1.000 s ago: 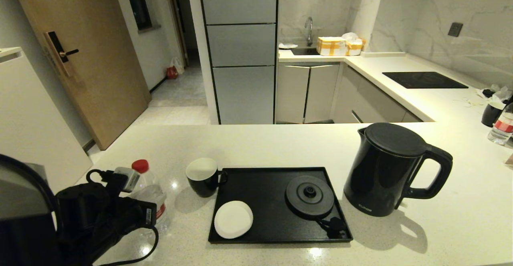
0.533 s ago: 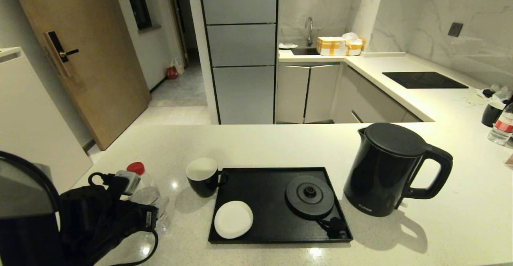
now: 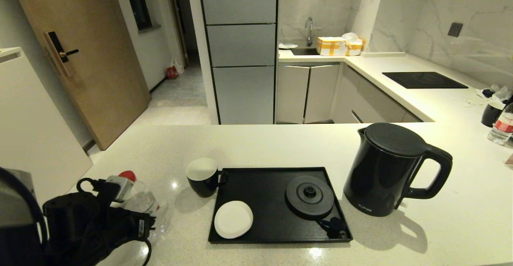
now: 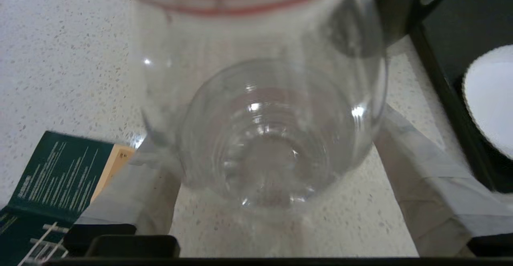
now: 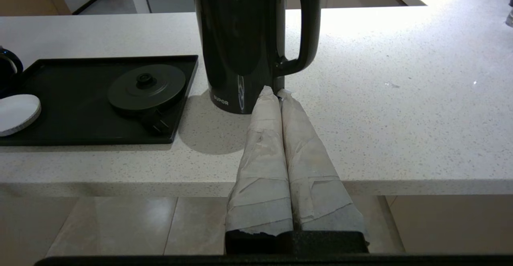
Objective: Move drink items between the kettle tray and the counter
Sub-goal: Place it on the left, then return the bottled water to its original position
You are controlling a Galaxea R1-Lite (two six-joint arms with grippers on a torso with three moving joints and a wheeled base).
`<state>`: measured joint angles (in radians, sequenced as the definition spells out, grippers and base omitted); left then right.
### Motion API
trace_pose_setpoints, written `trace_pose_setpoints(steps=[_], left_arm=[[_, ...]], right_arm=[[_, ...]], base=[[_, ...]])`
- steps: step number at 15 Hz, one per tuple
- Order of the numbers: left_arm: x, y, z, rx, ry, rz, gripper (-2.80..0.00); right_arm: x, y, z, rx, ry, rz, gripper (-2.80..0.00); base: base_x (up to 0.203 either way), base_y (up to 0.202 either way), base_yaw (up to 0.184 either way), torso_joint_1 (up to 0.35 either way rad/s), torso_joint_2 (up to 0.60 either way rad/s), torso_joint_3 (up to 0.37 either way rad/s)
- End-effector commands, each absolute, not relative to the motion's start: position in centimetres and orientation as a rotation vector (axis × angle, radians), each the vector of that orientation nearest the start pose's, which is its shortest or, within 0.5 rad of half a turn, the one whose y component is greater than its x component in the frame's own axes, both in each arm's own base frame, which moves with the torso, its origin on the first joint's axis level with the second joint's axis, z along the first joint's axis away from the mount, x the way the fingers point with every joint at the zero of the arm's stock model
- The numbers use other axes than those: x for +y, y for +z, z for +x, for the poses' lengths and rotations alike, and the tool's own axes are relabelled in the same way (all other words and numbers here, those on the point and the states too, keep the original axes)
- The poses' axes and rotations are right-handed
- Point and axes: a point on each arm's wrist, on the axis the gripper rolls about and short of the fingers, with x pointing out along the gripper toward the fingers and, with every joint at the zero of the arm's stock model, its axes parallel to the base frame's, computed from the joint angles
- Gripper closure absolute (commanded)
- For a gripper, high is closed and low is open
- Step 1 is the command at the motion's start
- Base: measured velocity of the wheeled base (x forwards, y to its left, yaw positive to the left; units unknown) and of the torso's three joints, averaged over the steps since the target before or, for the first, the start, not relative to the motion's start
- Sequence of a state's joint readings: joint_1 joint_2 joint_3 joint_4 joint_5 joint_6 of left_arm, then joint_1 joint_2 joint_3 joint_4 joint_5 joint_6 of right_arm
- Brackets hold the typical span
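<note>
- Head view: bottle (image 3: 140,202) on counter (image 3: 280,146) left of mug (image 3: 203,176), between spread left gripper (image 4: 264,166) fingers (image 4: 421,194).
- Kettle (image 3: 386,170) right of tray (image 3: 276,206); base disc (image 3: 309,196), white coaster (image 3: 233,219) on tray.
- Right gripper (image 5: 276,93) closed, empty, at counter's near edge before kettle.

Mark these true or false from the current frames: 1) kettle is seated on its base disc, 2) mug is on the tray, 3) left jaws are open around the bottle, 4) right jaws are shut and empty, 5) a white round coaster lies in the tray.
1) False. The kettle stands on the counter to the right of the tray; the base disc in the tray is bare.
2) False. The mug stands on the counter, at the tray's far left corner.
3) True. The left gripper has its jaws spread on both sides of the bottle, which stands on the counter.
4) True. The right gripper has its jaws pressed together, holding nothing, near the kettle.
5) True. The white coaster lies in the tray's near left corner.
</note>
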<state>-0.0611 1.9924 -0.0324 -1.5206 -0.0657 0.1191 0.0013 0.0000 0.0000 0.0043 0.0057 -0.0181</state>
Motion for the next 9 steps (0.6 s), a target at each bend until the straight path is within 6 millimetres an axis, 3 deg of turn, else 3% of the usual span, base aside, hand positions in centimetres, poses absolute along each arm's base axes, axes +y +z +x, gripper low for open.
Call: trace_pose_setpoints(steps=[1, 6, 9], left_arm=[[-1.4, 4.6, 21.1, 0.414, -0.151, 0.113, -2.8], [-1.4, 6.4, 20.5, 0.331, -0.137, 0.088, -2.8], [-1.2, 8.6, 20.8, 0.21, -0.1, 0.094, -2.8]], right_arm=[[0.0, 7.5, -2.3, 0.007, 0.008, -0.018, 0.0], [0.0, 7.5, -2.3, 0.008, 0.009, -0.018, 0.0], [0.0, 7.5, -2.3, 0.006, 0.008, -0.018, 0.0]], base=[[0.0, 0.0, 0.0, 0.0, 0.0, 0.0], [0.0, 0.0, 0.0, 0.0, 0.0, 0.0], [0.0, 0.0, 0.0, 0.0, 0.0, 0.0]])
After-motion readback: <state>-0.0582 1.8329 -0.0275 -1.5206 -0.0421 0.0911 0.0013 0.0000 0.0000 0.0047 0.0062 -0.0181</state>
